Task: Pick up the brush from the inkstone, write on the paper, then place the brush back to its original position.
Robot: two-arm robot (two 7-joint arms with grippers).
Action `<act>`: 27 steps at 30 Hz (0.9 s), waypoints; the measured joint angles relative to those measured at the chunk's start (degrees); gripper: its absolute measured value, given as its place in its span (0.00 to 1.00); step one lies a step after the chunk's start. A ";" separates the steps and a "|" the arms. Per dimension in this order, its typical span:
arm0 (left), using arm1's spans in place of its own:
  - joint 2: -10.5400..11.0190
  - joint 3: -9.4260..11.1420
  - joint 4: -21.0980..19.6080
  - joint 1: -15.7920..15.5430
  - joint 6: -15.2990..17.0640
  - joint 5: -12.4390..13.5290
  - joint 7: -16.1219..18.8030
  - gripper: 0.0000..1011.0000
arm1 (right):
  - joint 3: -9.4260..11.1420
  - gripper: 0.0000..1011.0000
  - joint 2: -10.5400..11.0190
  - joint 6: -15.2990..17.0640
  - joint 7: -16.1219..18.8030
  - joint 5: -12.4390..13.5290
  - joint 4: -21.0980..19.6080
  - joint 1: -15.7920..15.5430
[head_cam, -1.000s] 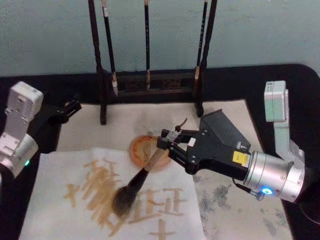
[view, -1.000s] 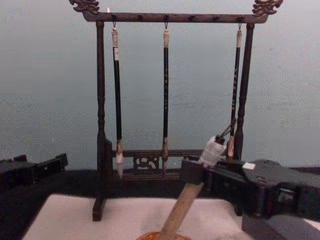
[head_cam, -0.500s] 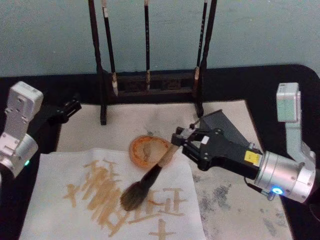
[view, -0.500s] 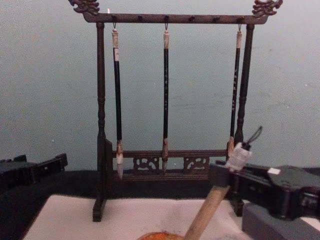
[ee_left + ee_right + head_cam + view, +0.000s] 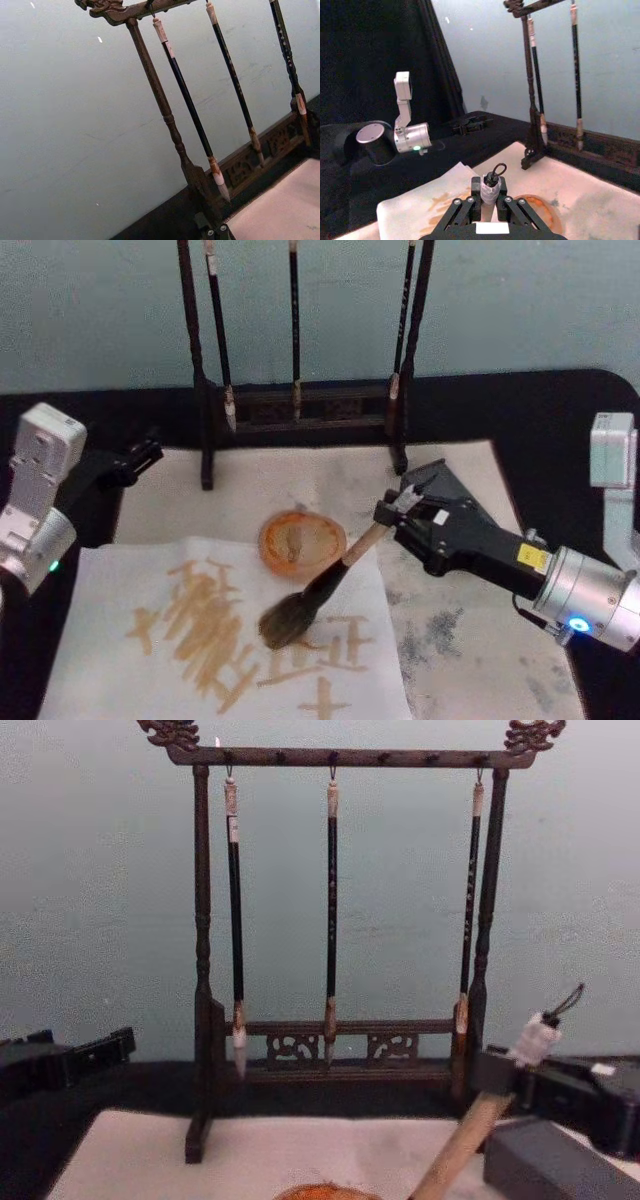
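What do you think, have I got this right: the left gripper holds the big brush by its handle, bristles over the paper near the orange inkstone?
No. The head view shows the right gripper holding the brush by its handle; the left gripper is parked off at the left. The rest stands: bristles over the paper near the orange inkstone.

Tally, head and chest views:
Large brush (image 5: 325, 590): 1.
Thin brushes (image 5: 331, 910) hanging on rack (image 5: 201, 970): 3.
Rack: 1, with 2 upright posts.
Round orange dish (image 5: 300, 540): 1.
Paper (image 5: 120, 570) with tan strokes: 1 sheet.
Stained mat (image 5: 460, 640) underneath: 1.
Grippers: 2, namely left gripper (image 5: 140, 455) and right gripper (image 5: 388, 515).
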 joint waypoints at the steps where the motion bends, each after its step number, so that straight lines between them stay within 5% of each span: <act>1: 0.00 0.00 0.00 0.00 0.00 0.00 0.00 0.99 | 0.39 0.16 0.11 -0.17 0.12 0.30 0.07 -0.25; 13: 0.00 0.00 0.00 0.00 0.00 0.00 0.00 0.99 | 3.18 0.16 1.21 -1.89 1.61 2.67 -2.96 -2.01; 27: 0.00 0.00 0.00 0.00 0.00 0.00 0.00 0.99 | 0.83 0.16 -0.65 -2.10 3.54 3.80 -2.48 -0.79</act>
